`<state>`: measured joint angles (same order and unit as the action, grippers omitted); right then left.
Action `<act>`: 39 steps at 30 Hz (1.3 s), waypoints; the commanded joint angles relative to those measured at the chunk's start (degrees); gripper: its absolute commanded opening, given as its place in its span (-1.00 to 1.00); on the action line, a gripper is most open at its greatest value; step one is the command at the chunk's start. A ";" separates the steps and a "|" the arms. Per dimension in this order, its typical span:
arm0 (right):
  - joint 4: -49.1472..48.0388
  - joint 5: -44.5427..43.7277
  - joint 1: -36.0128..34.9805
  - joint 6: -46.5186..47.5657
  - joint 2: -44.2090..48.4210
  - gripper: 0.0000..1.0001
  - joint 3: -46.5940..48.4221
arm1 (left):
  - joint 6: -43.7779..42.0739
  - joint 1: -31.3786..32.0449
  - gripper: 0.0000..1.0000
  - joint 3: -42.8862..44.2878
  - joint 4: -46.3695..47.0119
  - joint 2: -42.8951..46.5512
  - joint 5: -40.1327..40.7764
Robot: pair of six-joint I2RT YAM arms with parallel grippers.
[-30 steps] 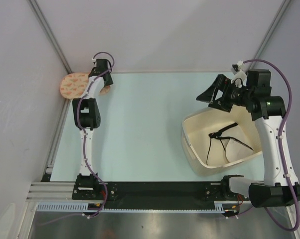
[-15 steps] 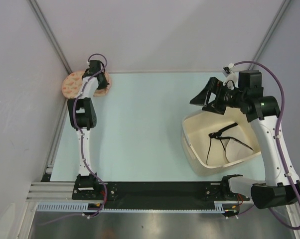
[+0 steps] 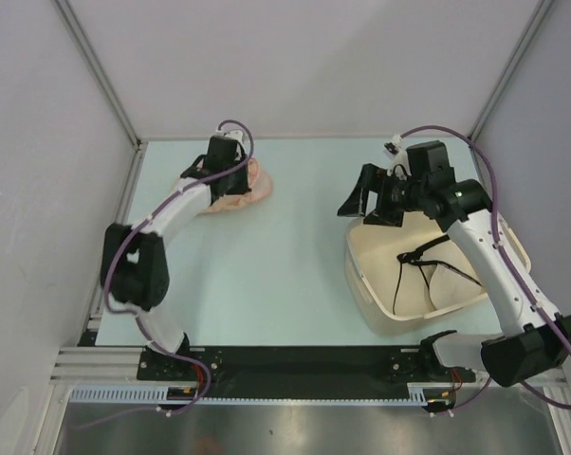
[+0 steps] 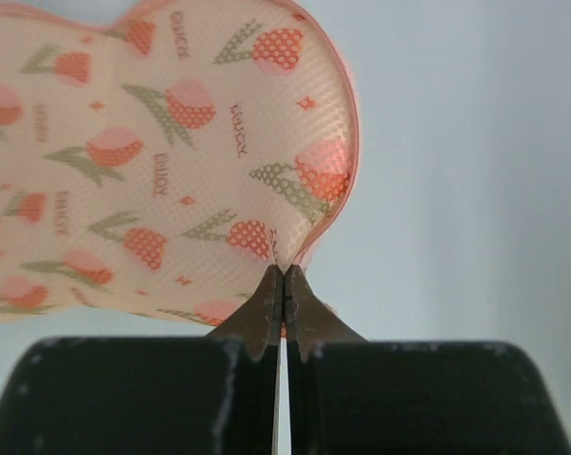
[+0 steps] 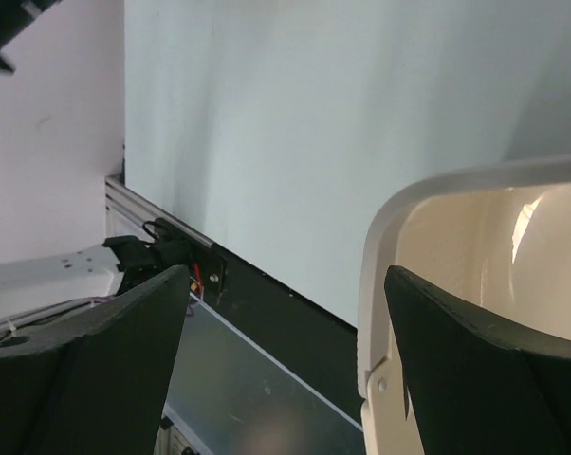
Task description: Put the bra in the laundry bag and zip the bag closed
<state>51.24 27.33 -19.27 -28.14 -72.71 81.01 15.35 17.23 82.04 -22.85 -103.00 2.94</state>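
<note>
Landmark: cream basket [image 3: 363, 277], on the counter [image 3: 285, 256] in front of the right arm.

Bra [image 3: 439, 281]: lies inside the basket on its floor, cream cups toward the near-right corner, black straps trailing toward the middle. Nothing touches it.

Laundry bag [image 4: 162, 161]: well to the left of the basket and a little beyond it, toward the back wall. It is apart from the basket, with bare counter between. The top view shows it partly hidden under the left wrist. Whether its zip is open or closed cannot be told from either view.

Left claw [image 4: 283, 277]: tips pressed together on the bag's edge at one rounded end of its peanut shape, so it holds the bag by a thin pinch of fabric. The peach patterned face spreads out beyond the tips.

Right claw [image 5: 284, 277]: spread wide and holding nothing, poised over the basket's far-left rim, well clear of the bra.

Progress, as judged: early stage. The bag is gripped, and that is all that counts as done. The bra is not picked up or in the bag, and no zipping has been done. Left to do: lift the bra out of the basket, bring it over to the bag, get the bag's mouth open, tuck cups and straps inside, then run the zip round.
</note>
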 commanded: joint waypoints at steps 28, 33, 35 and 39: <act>-23.12 -13.18 -31.27 -1.92 -55.69 0.04 26.38 | 74.73 0.61 -1.00 -61.13 -28.47 91.65 19.64; -20.58 -18.18 -32.06 -2.53 -60.18 -0.03 29.02 | 78.14 0.61 -1.00 -59.89 -33.03 95.88 21.25; -19.34 -19.50 -31.97 -2.62 -61.76 -0.06 29.55 | 81.04 0.61 -0.99 -60.59 -37.08 95.44 18.78; -12.43 -27.21 -32.15 -4.11 -63.35 -0.20 29.20 | 83.08 0.61 -0.91 -60.86 -37.97 95.09 17.62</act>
<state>31.46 9.43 -51.22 -31.27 -133.67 108.55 93.62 17.61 20.38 -56.10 -7.49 21.71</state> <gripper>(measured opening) 0.416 0.013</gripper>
